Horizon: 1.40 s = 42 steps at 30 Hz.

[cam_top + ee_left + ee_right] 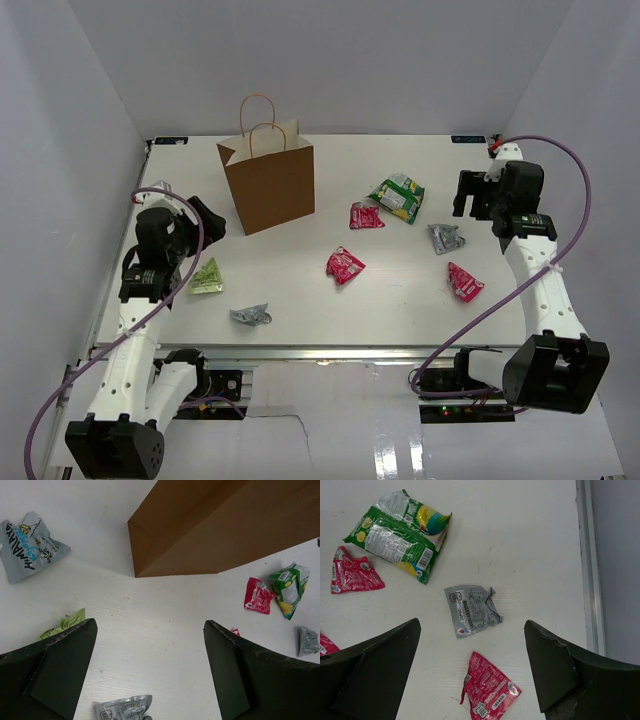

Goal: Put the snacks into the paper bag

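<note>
Nearest, a silver packet [250,315] and a light green packet [207,277] lie on the desk [400,300] beside the left tool [207,218], its jaws apart. The right tool [473,200], jaws also apart, hangs by a red packet [465,282] and a grey packet [445,238]. Farthest back, the paper bag [268,185] stands upright.

2 white arms [540,290], black joints [555,372], purple cables [201,238], dark fingers [55,680]

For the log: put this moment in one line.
bag upright | snacks loose on table | left gripper open, empty | right gripper open, empty
</note>
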Each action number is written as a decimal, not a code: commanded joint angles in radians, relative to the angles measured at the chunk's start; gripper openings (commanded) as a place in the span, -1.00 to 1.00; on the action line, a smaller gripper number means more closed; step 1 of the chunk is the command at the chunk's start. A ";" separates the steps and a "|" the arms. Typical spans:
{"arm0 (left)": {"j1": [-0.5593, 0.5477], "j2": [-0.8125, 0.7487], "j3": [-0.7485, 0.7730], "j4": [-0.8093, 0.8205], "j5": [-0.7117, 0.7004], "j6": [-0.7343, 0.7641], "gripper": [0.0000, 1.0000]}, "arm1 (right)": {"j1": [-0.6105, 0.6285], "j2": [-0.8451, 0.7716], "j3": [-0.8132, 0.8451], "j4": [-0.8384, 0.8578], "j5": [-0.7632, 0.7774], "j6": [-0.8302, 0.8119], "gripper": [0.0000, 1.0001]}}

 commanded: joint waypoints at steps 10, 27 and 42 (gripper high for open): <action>0.079 0.187 0.128 -0.164 -0.035 -0.344 0.96 | 0.158 0.057 0.173 -0.351 -0.684 -0.825 0.80; 0.400 0.742 0.227 -0.182 0.039 -1.071 0.75 | 0.159 0.084 0.032 -0.245 -0.768 -0.688 0.80; 0.407 1.028 0.401 -0.202 -0.006 -1.132 0.44 | 0.144 0.097 0.042 -0.242 -0.750 -0.663 0.80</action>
